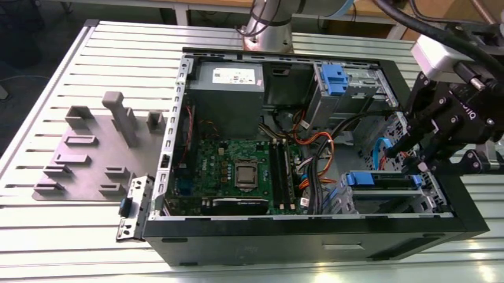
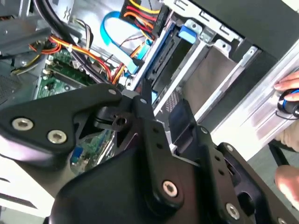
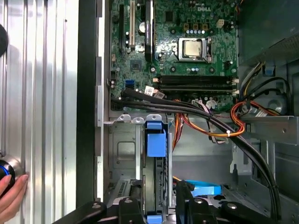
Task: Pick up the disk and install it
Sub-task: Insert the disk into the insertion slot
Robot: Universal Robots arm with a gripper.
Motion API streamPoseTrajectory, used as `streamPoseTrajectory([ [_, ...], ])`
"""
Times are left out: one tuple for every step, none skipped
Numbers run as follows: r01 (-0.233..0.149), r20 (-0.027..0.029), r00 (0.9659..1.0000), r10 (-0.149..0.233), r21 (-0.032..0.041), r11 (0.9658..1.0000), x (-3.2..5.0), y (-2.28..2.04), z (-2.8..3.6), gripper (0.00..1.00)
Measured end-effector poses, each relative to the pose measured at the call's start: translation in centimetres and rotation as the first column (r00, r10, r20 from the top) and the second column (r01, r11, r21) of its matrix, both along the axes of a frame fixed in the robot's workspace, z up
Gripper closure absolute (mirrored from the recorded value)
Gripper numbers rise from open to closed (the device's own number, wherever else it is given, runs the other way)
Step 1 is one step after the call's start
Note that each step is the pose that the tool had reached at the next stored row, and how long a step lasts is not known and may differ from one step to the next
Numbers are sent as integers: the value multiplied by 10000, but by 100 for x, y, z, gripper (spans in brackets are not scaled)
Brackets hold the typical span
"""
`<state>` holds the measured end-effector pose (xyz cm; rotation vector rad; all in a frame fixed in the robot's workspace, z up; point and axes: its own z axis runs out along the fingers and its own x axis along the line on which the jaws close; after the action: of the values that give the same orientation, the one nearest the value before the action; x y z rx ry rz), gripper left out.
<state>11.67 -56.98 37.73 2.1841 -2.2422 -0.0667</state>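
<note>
Open PC case (image 1: 315,236) lies on its side on the slatted bench (image 1: 47,236). Motherboard (image 1: 236,171) occupies case centre in the exterior view; grey power supply box (image 1: 228,88) sits at 12 o'clock from it. Orange and black cable bundle (image 1: 315,147) runs at approx. 3 o'clock of the board.

Disk (image 1: 382,181), w/ blue carrier, sits in the drive cage at the case's 4 o'clock corner in the exterior view, seated between the cage's metal walls. In the first wrist view the disk (image 3: 155,182) stands edge-on in the bay, blue handle tab toward the motherboard (image 3: 187,42). In the second wrist view the disk's (image 2: 161,65) blue-edged side shows inside the silver cage (image 2: 219,70).

Claw (image 1: 414,156) hangs directly over the disk at the case's 3 o'clock wall in the exterior view. In the first wrist view the claw (image 3: 159,205) fingers (image 3: 128,205) flank the disk's near end, one each side, close to or touching it; contact cannot be confirmed. Jaws part-spread, approx. disk thickness apart.

Grey fixture plate (image 1: 87,159) w/ upright blocks lies on the bench at 9 o'clock of the case. Second blue-tabbed bay (image 1: 334,79) at 1 o'clock inside the case. A person's hand (image 3: 10,196) rests on a round blue-centred button at the bench edge in the first wrist view
</note>
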Motion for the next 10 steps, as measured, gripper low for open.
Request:
streamPoseTrajectory([
  [-10, 26, 10000, 10, 1, 10000, -6, 0, -14, 58],
  [-20, 37, 10000, 20, 3, 10000, -13, 0, -31, 58],
  [-33, 45, 10000, 33, 2, 10000, -19, 0, -47, 58],
  [-51, 50, 10000, 51, 0, 10000, -26, 0, -64, 58],
  [-74, 54, 10000, 74, 1, 10000, -32, 0, -82, 58],
  [-101, 59, 9999, 101, 2, 9999, -38, 0, -101, 58],
  [-131, 65, 9999, 131, 0, 9999, -40, 0, -118, 58],
  [-174, 70, 9998, 174, -1, 9998, -40, 0, -136, 58],
  [-233, 73, 9997, 233, -1, 9997, -40, 0, -151, 58],
  [-307, 74, 9995, 307, 0, 9995, -37, 0, -163, 58],
])
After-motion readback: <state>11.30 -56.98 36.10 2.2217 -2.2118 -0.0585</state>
